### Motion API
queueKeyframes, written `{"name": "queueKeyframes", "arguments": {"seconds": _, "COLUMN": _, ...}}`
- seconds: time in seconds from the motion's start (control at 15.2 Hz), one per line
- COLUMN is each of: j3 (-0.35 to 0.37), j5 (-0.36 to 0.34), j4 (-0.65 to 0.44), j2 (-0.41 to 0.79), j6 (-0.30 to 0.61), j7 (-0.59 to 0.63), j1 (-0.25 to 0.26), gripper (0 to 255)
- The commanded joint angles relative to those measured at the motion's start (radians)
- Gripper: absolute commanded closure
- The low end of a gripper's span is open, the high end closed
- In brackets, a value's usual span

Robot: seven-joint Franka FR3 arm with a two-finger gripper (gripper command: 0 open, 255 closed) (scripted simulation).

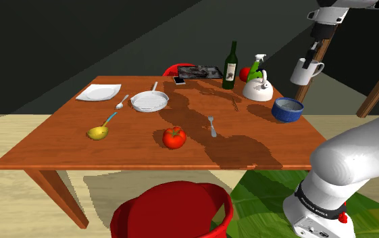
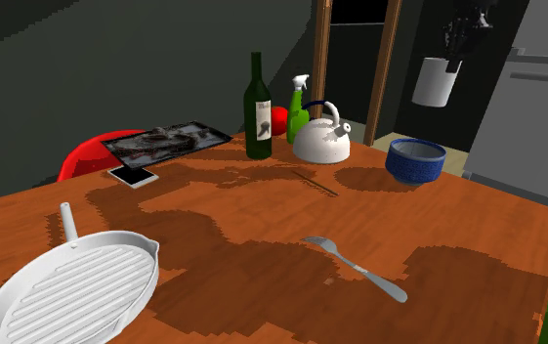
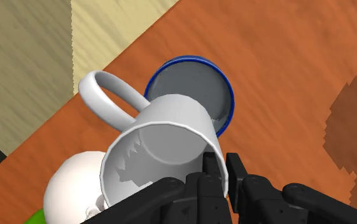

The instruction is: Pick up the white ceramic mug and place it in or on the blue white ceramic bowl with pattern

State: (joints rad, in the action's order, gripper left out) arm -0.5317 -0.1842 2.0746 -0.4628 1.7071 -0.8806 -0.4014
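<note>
- Shoulder view: the black gripper (image 1: 312, 54) hangs high over the tabletop's (image 1: 59, 145) right edge. The white mug (image 1: 307, 70) hangs from it, mouth up, clear of the wood. The blue bowl (image 1: 287, 109) sits below it near the far right corner, beside a white kettle (image 1: 257, 86). This view also takes in a tomato (image 1: 174, 137) near the front edge and a plate (image 1: 99, 92) at the far left corner.
- Second exterior view: the mug (image 2: 437, 81) hangs in the air above and just beyond the bowl (image 2: 415, 160), apart from it. A phone (image 2: 132, 175) lies by the far edge and a fork (image 2: 357, 267) mid-tabletop.
- Wrist view: here the grip is plain. The gripper (image 3: 216, 168) is nearly closed, pinching the mug's (image 3: 164, 143) wall at the rim, one finger inside and one outside. The bowl's grey inside (image 3: 193, 79) lies straight beyond the mug, and the mug's handle points away from the fingers.
</note>
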Motion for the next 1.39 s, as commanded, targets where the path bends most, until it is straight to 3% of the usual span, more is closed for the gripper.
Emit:
{"name": "queueKeyframes", "arguments": {"seconds": 0.0, "j3": -0.008, "j5": -0.011, "j4": 0.019, "j2": -0.016, "j6": 0.004, "j7": -0.012, "j1": -0.009, "gripper": 255}}
{"name": "queueKeyframes", "arguments": {"seconds": 1.32, "j3": -0.059, "j5": -0.038, "j4": 0.272, "j2": -0.001, "j6": 0.274, "j7": -0.015, "j1": -0.023, "gripper": 255}}
